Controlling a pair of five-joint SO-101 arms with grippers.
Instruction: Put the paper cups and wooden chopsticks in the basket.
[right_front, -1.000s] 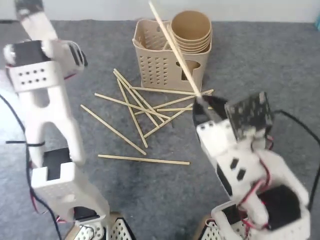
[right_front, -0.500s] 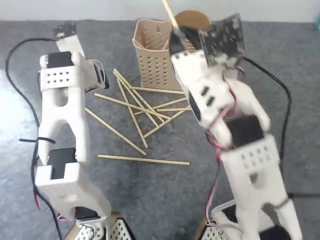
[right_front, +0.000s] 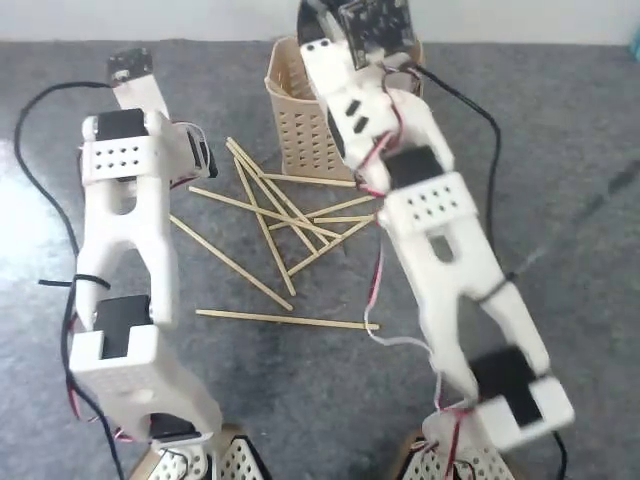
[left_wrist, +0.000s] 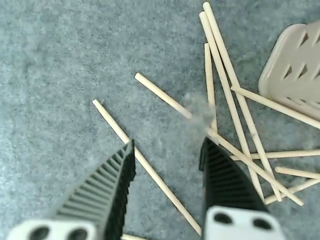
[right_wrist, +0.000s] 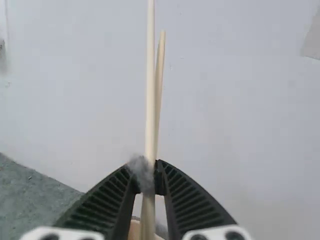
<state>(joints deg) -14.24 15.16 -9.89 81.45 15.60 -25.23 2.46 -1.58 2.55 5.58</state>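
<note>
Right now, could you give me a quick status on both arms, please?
Right gripper shut on chopsticks, over basket. Left gripper open over loose chopsticks. No obstruction seen.

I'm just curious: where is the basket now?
High view: the basket stands far centre, behind the scattered chopsticks, below the right end effector.

the right arm (right_front: 430, 210) stretches over the basket (right_front: 300, 135); loose chopsticks (right_front: 258, 210) lie crisscrossed on grey carpet (right_front: 560, 150) beside it

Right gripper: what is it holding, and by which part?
It seems to hold two chopsticks together, clamped in the right gripper well back from their far tips, so a long stretch sticks out beyond it. The left gripper holds nothing.
</note>
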